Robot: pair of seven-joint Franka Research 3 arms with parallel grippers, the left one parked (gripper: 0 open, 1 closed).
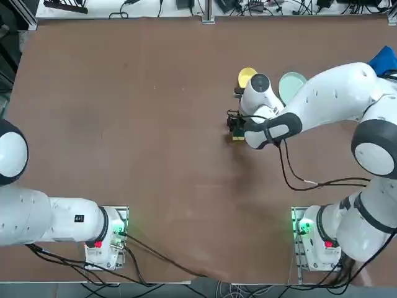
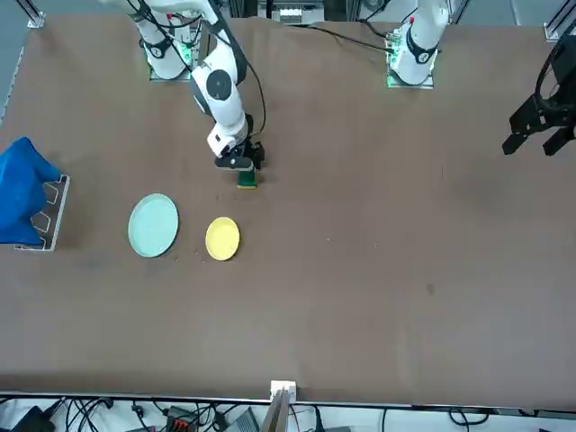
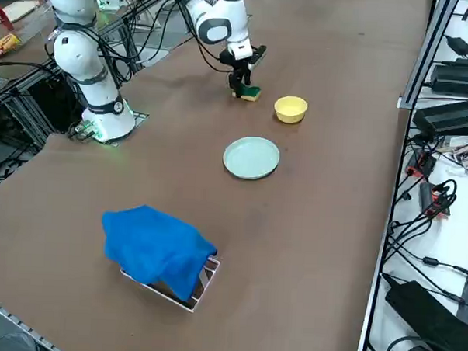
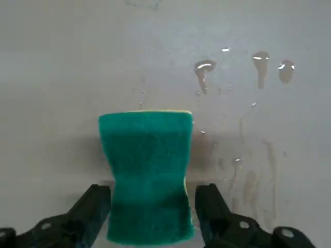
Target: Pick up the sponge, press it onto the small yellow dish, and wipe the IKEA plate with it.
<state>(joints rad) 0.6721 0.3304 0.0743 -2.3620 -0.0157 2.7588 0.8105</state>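
Observation:
The sponge (image 4: 147, 175), green scouring top over a thin yellow layer, sits between the fingers of my right gripper (image 4: 151, 214), and its sides are pinched inward by the pads. It rests at or just above the table; I cannot tell which. In the front view the sponge (image 2: 247, 181) pokes out below the gripper (image 2: 241, 167). The small yellow dish (image 2: 222, 238) lies a short way beyond it, and the mint IKEA plate (image 2: 153, 225) lies beside the dish. From overhead, the arm partly covers the yellow dish (image 1: 245, 76) and the plate (image 1: 291, 84).
A blue cloth (image 3: 155, 248) is draped over a small rack near the table's right edge. Small wet spots (image 4: 204, 68) mark the brown tabletop (image 1: 136, 136) close to the sponge.

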